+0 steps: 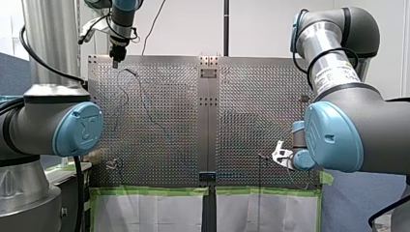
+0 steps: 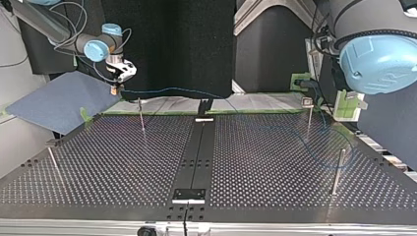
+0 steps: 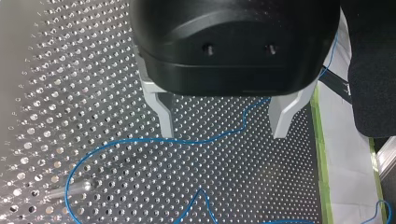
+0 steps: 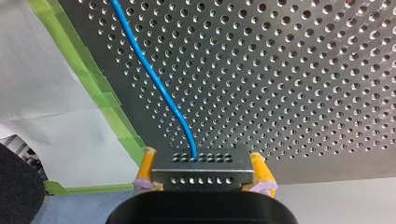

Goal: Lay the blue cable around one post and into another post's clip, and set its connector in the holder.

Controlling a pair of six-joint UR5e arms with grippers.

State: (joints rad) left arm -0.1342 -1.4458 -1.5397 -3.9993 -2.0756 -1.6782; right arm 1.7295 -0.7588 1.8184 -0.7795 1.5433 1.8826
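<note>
Blue cable (image 4: 154, 79) thin, slack, in loose loops; grey metal connector (image 4: 201, 163) at end clamped in right hand (image 4: 204, 171).

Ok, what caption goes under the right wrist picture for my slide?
My right gripper holds the metal connector of the blue cable between yellow-padded fingers over the perforated table.

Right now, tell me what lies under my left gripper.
Under the open left gripper: the perforated table and a slack stretch of blue cable passing below its fingertips. The gripper's black body hides whatever lies beneath it.
</note>
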